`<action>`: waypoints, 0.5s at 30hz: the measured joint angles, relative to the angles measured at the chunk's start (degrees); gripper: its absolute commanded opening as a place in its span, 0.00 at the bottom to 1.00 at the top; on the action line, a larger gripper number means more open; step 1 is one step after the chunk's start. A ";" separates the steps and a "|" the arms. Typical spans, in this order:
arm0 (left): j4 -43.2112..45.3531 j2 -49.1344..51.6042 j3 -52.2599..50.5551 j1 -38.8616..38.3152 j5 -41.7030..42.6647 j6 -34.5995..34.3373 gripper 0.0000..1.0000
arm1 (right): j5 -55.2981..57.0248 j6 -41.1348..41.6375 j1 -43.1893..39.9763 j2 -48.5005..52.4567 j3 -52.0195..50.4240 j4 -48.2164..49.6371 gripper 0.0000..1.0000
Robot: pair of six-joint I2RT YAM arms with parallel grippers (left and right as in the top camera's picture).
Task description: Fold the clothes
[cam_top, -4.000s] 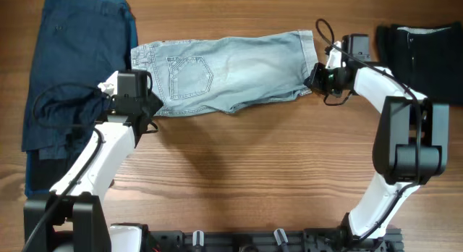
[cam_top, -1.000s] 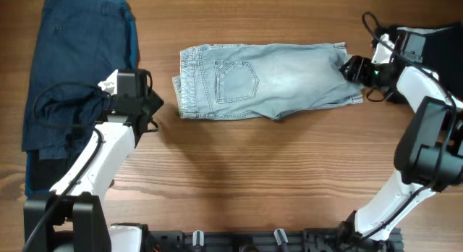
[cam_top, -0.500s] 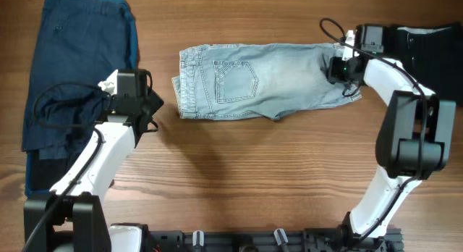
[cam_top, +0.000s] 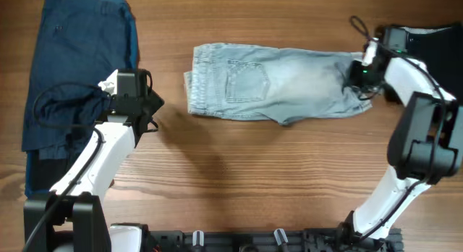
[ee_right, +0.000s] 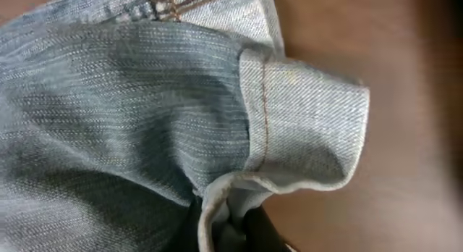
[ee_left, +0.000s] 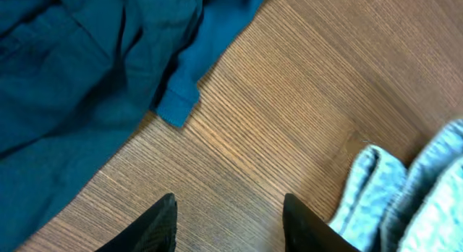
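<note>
surface: wooden table [cam_top: 253,179] | far middle: pale denim shorts [cam_top: 275,82], lying lengthwise, waistband to left | left edge: navy garments [cam_top: 76,56] | far right corner: black garment [cam_top: 434,45]

Shorts [cam_top: 278,84] lie on the table [cam_top: 239,172] between a garment pile [cam_top: 76,64] left and, seemingly, another garment [cam_top: 434,42] right

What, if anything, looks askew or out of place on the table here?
Only minor things. The denim shorts lie slightly tilted, and their cuffed hem is puckered where the right gripper pinches it. The navy garments at the left lie rumpled rather than flat. No damage is visible.
</note>
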 measured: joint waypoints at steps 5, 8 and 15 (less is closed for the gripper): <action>0.02 0.00 0.00 0.00 0.00 0.00 0.47 | -2.29 -0.26 -1.84 -1.51 1.53 -6.34 0.04; 0.02 0.00 0.00 0.00 0.00 0.00 0.47 | -6.93 -0.55 0.24 -3.08 5.31 -11.23 0.05; 0.02 0.00 0.00 0.00 0.00 0.00 0.47 | -16.15 -0.15 15.39 -7.37 7.54 -12.26 0.04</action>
